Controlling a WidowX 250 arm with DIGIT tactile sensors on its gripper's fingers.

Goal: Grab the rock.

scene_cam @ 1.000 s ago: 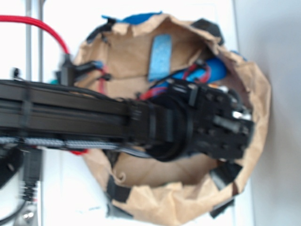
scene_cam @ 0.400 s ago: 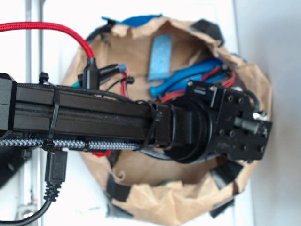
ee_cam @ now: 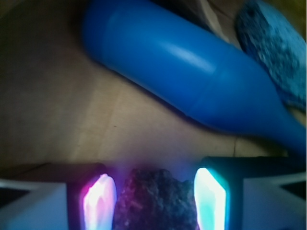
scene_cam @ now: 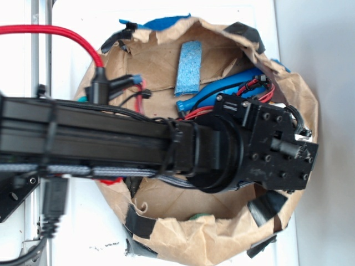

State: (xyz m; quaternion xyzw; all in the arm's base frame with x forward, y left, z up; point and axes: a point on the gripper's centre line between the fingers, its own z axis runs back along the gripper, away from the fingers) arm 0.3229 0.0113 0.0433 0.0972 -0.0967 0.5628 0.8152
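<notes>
The rock (ee_cam: pixel 156 199) is dark brown, tinged purple. The bottle (ee_cam: pixel 192 79) is bright blue, the sponge (ee_cam: pixel 276 48) speckled blue. The bag (scene_cam: pixel 199 238) is tan with black tape patches. The arm (scene_cam: pixel 100 138) is black, its cable (scene_cam: pixel 55 33) red.

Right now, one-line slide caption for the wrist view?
Tool fingers straddle the dark rock on brown paper, blue bottle lying just beyond.

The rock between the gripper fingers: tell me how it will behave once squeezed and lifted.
The rock looks rough and lumpy, so the fingers should bite rather than slip. Its irregular faces may make it twist or seat unevenly as the jaws close. It is probably rigid and fairly heavy for its size, and unlike the smooth blue bottle nearby, unlikely to roll away.
</notes>
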